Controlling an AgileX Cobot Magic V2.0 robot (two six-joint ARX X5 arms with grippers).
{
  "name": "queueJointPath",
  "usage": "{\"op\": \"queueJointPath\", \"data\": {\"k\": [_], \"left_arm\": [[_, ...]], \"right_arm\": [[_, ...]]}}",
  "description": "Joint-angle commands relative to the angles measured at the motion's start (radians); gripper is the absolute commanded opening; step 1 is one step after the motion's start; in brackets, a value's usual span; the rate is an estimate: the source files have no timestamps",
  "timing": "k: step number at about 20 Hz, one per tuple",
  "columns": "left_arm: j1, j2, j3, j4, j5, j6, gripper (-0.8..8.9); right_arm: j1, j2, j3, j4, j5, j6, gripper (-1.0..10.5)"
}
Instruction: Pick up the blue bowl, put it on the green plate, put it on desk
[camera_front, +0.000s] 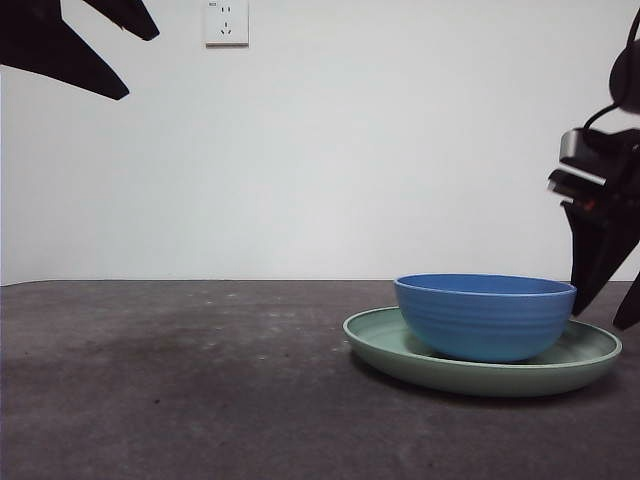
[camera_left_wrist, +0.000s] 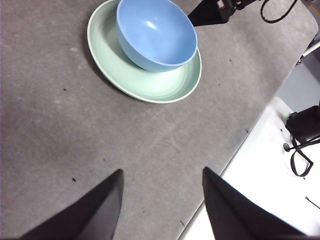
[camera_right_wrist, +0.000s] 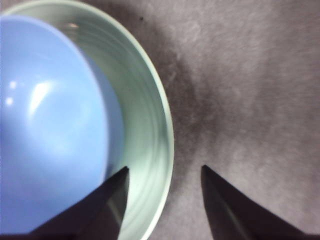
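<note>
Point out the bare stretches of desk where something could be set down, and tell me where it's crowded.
Free: the wide stretch of desk beside the green plate, on the side away from the right claw, running toward the left claw. Crowded: the green plate holds the blue bowl, and the open right claw straddles its rim.

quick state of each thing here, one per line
bowl: upright, empty, sitting in the plate, not held
plate: flat on the desk, bowl in it
right gripper: open, empty, straddling the plate's rim
left gripper: open, empty, above bare desk
</note>
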Motion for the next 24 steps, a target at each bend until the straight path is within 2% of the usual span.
{"op": "queueJointPath", "data": {"k": [1, 5, 13, 15, 22, 24], "left_arm": [[-0.006, 0.004, 0.013, 0.008, 0.009, -0.002, 2.57], [-0.006, 0.004, 0.013, 0.008, 0.009, -0.002, 2.57], [-0.006, 0.004, 0.013, 0.008, 0.009, -0.002, 2.57], [-0.006, 0.004, 0.013, 0.007, 0.009, -0.002, 2.57], [-0.006, 0.004, 0.013, 0.008, 0.008, -0.002, 2.57], [-0.006, 0.004, 0.013, 0.007, 0.008, -0.002, 2.57]], "right_arm": [[0.009, 0.042, 0.005, 0.019, -0.001, 0.005, 2.0], [0.009, 0.062, 0.005, 0.044, 0.000, 0.005, 1.0], [0.009, 0.071, 0.005, 0.054, -0.001, 0.014, 0.9], [0.009, 0.071, 0.005, 0.054, -0.001, 0.014, 0.1], [0.009, 0.069, 0.005, 0.067, -0.007, 0.024, 0.1], [0.009, 0.063, 0.005, 0.084, -0.061, 0.047, 0.1]]}}
